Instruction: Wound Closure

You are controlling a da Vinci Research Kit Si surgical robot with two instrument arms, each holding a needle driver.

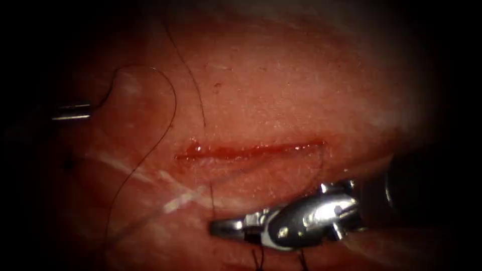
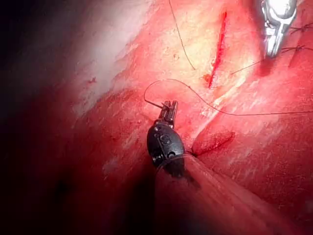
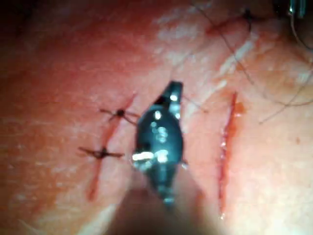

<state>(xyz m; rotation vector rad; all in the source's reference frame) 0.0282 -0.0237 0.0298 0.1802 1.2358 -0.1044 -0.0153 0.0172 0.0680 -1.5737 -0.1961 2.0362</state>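
While the cut lies open along its whole length with no stitch across it, the entry stands as follows.

Item, tissue: carries the cut, wet with red fluid at its left end.

Item, left tool: well to the left of the cut, jaws clamped together on the thread. From there the thread rises in a loop and falls away toward the near left.

Item, right tool: on the near side of the cut, below its right half, jaws together. A fine strand runs from the tissue to their tip; I cannot tell whether it is pinched there.

Item, second strand: lies loose on the far side, ending just short of the cut.

Item, needle: not made out; I cannot say where it is or whether it sits in the tissue.

Step, as a judgement: thread is being handled around an unclosed cut, and closing has hardly begun. Any next move calls for finding the needle first and keeping the slack loop clear of both tips.

Views compared: the left wrist view shows the left tool with the thread starting right at its jaws, which the endoscope view leaves dim. It also shows the cut and the right tool beyond. The right wrist view shows the right tool between the cut and another cut bearing two knotted stitches.
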